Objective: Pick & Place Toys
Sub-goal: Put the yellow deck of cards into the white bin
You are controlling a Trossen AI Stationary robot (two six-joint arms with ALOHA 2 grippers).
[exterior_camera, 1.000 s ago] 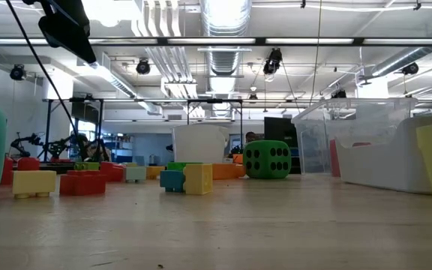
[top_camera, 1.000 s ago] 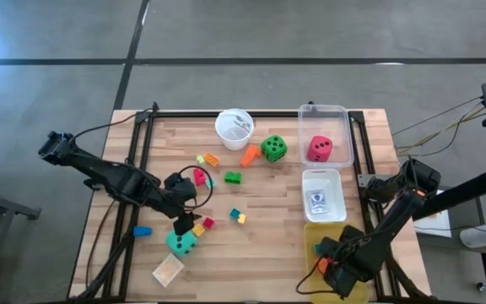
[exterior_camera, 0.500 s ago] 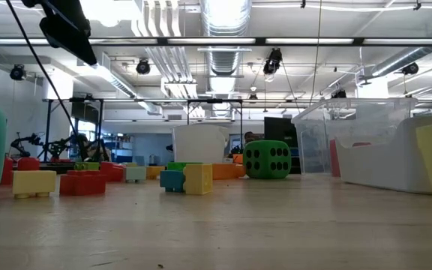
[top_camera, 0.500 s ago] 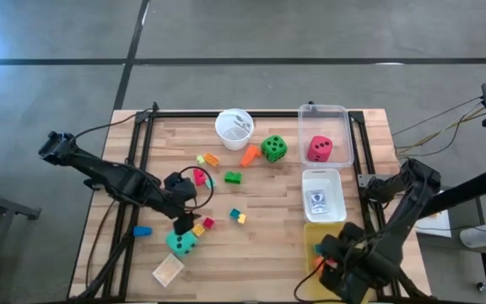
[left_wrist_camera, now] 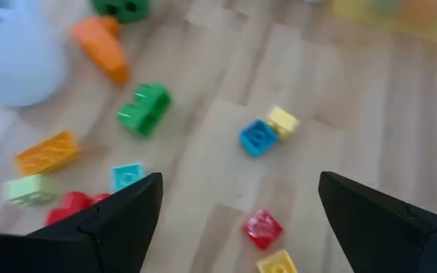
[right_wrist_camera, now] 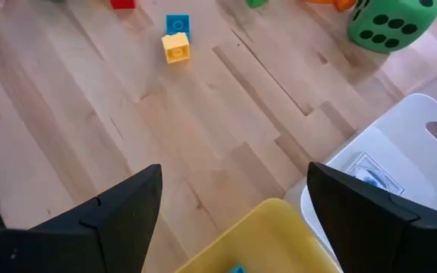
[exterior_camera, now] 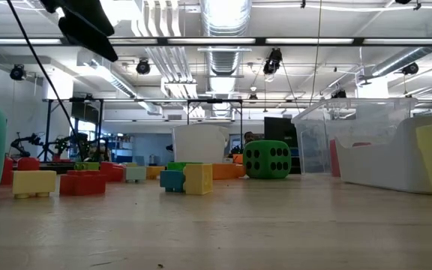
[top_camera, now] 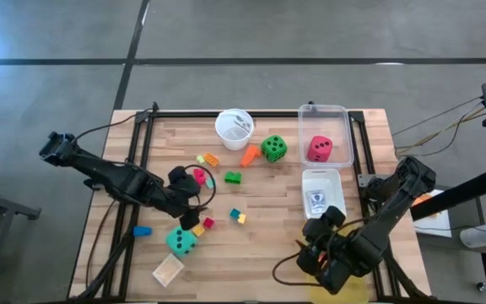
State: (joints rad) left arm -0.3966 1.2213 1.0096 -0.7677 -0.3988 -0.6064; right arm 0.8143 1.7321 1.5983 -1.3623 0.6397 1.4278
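The slatted wood table (top_camera: 268, 198) carries everything, its pale boards smooth and lightly grained. On its right side three bins stand in a row, probably as drop-off points: a clear bin (top_camera: 342, 135) holding the red-pink die (top_camera: 320, 149), a white bin (top_camera: 323, 179) with the card pack (top_camera: 316, 203) lying flat inside, and a yellow bin (right_wrist_camera: 260, 243) nearest the front edge. The right gripper (top_camera: 332, 253) hangs over that yellow bin, jaws wide and holding nothing. The left gripper (top_camera: 188, 211) hovers high over the scattered blocks, also spread wide and empty, likely lining up a pick. Just in front of it sits the teal die (top_camera: 180, 242), soft foam with dark pips; the green die (top_camera: 273, 149) rests near the round white cup (top_camera: 234, 127). The tan tile (top_camera: 168, 270) lies flat at the front left. Small studded plastic blocks lie loose mid-table, among them a green block (left_wrist_camera: 144, 109), a joined blue-and-yellow pair (left_wrist_camera: 267, 131) and a red block (left_wrist_camera: 262, 227).
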